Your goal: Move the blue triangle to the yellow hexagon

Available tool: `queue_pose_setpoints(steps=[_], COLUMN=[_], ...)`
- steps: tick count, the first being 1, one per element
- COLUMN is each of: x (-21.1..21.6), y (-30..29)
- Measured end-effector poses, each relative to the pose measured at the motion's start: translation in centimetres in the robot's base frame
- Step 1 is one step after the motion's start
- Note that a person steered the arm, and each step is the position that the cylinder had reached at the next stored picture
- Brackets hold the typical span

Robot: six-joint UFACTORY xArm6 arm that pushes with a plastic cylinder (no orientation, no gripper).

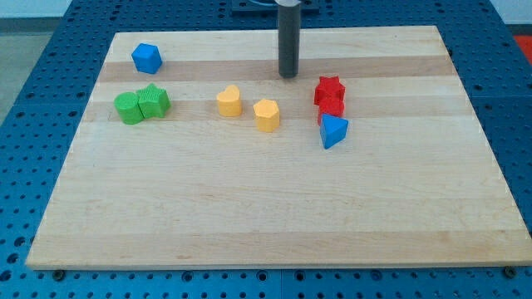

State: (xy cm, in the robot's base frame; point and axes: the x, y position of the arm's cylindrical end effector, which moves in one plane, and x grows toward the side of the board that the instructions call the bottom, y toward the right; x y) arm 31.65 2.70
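The blue triangle [333, 131] lies right of the board's middle, touching the lower edge of a red block [331, 108]. The yellow hexagon [267, 115] sits to its left, a short gap away. My tip [288, 75] rests on the board above both, up and right of the hexagon and up and left of the triangle, touching neither.
A red star [329, 90] lies against the red block's far side. A yellow heart-like block [229, 101] lies left of the hexagon. Two green blocks [141, 105] sit at the left, a blue cube-like block [146, 58] at the top left. The wooden board [274, 208] has blue pegboard around it.
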Motion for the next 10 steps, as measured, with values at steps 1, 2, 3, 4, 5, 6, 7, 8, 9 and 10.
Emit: queue_pose_setpoints(steps=[1, 2, 3, 4, 5, 6, 7, 8, 9, 10], x=[1.6, 1.7, 3.8, 5.2, 4.6, 7.5, 12.4, 12.6, 12.7, 12.7], y=[2.2, 7.0, 12.1, 15.6, 15.8, 15.8, 13.4, 9.5, 6.4, 3.9])
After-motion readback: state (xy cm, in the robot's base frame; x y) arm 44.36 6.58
